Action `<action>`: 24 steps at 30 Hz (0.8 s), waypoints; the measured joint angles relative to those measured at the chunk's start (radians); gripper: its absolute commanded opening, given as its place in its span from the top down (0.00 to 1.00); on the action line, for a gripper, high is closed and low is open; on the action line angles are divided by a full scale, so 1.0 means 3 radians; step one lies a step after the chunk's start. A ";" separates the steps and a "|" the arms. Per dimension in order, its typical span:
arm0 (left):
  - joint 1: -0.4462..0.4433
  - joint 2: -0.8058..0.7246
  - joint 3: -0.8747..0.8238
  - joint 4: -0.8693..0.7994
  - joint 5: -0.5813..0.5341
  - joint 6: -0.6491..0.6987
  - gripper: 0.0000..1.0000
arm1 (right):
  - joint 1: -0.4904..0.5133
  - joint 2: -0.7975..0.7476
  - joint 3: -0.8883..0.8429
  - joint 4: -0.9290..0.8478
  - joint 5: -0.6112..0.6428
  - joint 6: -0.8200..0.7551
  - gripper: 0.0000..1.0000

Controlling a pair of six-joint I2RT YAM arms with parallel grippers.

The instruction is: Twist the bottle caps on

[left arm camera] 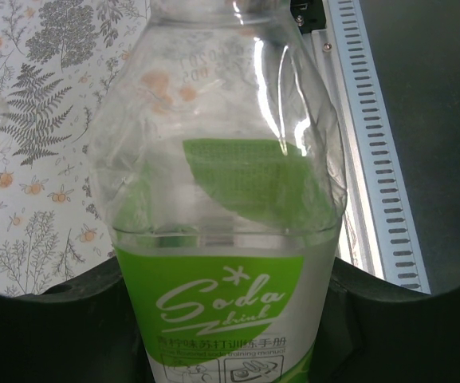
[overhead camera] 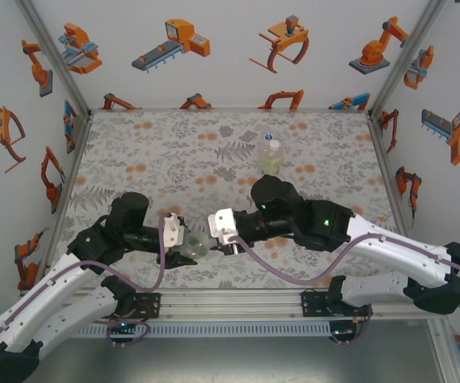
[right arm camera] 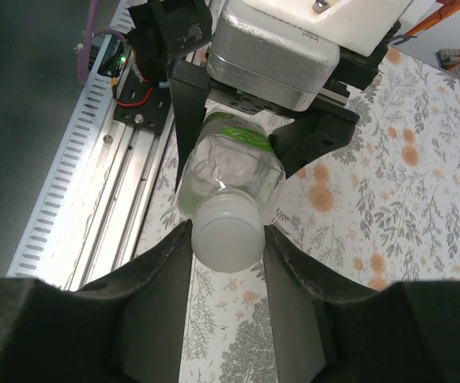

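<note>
Over the floral worktop (overhead camera: 174, 152), near its front edge, our left end effector (overhead camera: 183, 242) clamps the green-labelled bottle (left arm camera: 222, 239) roughly upright; our right end effector (overhead camera: 212, 239) pinches its cap (right arm camera: 226, 233). We judge this the threading step; next, twist squarely.

Table (overhead camera: 134, 152) left free; bottle (overhead camera: 271, 155) blocks far ctr

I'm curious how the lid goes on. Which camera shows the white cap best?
The right wrist view: the white cap sits large on the green-label bottle, held between the right fingers. From the top it is too small to make out; the left wrist view stops at the bottle's neck.
</note>
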 measured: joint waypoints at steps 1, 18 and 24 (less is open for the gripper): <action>0.0000 -0.0001 0.0000 0.0000 -0.0003 0.0000 1.00 | 0.0001 0.0000 0.0000 0.0001 0.0000 0.0003 0.61; 0.0000 -0.0028 0.0000 -0.0080 -0.0141 -0.0006 1.00 | 0.0047 -0.0025 -0.0186 0.0384 0.0479 0.1572 1.00; 0.0000 -0.0018 0.0000 -0.0123 -0.0470 -0.0031 1.00 | 0.0085 -0.0014 -0.0314 0.0464 0.1288 0.3307 1.00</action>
